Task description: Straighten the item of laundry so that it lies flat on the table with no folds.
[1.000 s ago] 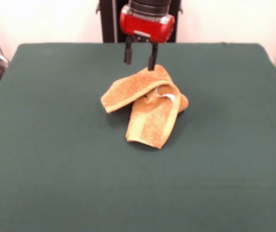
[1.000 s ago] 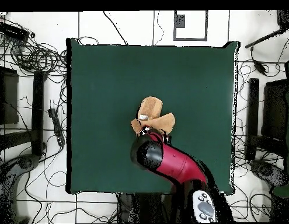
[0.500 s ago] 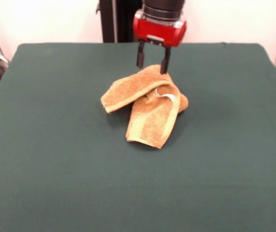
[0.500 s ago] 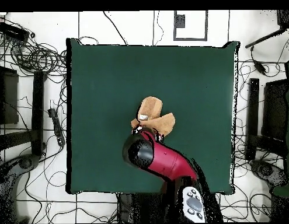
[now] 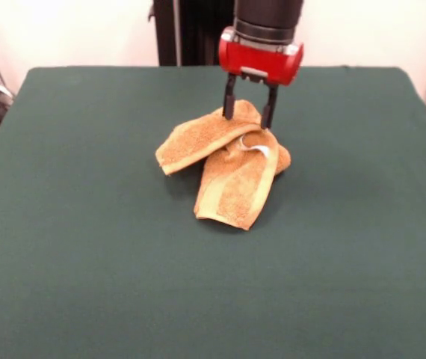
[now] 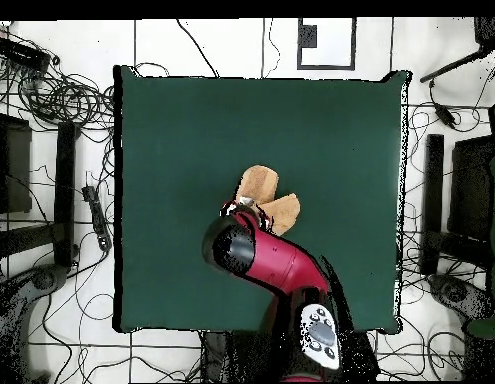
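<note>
The orange-tan towel (image 5: pixel 224 161) lies crumpled and folded over itself near the middle of the dark green table (image 5: pixel 86 247), with a small white tag (image 5: pixel 256 149) showing on top. My gripper (image 5: pixel 248 118) hangs open right over the towel's far edge, its two fingers straddling the upper fold, fingertips at the cloth. In the overhead view the towel (image 6: pixel 263 194) shows partly, and the red arm (image 6: pixel 276 270) covers its near part and the gripper.
Black pedestal (image 5: pixel 176 30) stands behind the table's far edge. Cables and equipment (image 6: pixel 51 95) lie on the floor round the table. Green cloth spreads wide on all sides of the towel.
My gripper has moved to the right in the front view. The towel has not moved.
</note>
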